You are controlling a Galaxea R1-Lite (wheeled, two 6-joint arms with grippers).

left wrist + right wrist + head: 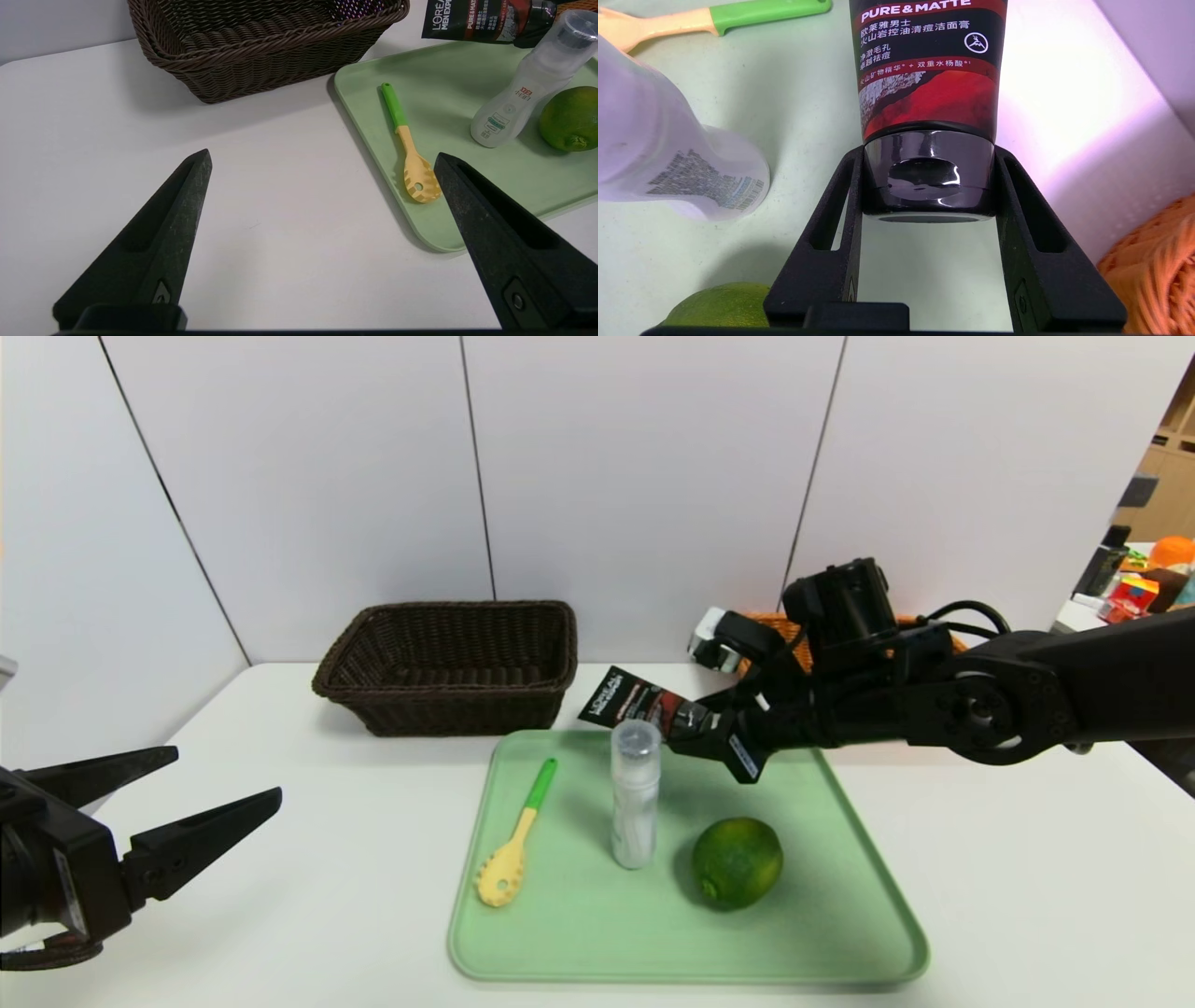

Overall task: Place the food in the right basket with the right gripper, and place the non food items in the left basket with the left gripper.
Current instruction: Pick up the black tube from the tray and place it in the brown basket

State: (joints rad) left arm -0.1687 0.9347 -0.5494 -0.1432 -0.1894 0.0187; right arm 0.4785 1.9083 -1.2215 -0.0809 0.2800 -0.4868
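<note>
Head view: the right gripper (714, 733) hangs above the far edge of a pale green plastic tray (840, 868), its black fingers (840, 224) closed part-way on the glossy dark cap of a black-and-red face-wash tube (644, 702). The tube is clear of the tray and juts out toward the left basket (448, 665), a rectangular, dark brown wicker piece with a braided rim standing on the white worktop (280, 915) beyond the tray's far left corner.

Right wrist view shows the grip closely: both fingers press flat against the sides of the round cap, and the tube's flattened body carries white lettering over a red and grey graphic.

Three items lie on the smooth, rounded-corner tray. A slotted spoon (513, 845), with a yellow toothed head and a green handle, lies near its left side. A frosted, translucent plastic bottle (635, 793) with a grey cap stands upright at the middle. A round green lime (737, 862) with dimpled skin sits just beside the bottle, on its right.

Behind the right arm an orange woven rim shows, apparently the right basket (775, 625), though most of it is hidden.

The left gripper (201, 793) is parked over the near left part of the worktop, its tapered, matte black fingers (159, 242) spread wide and holding nothing.
</note>
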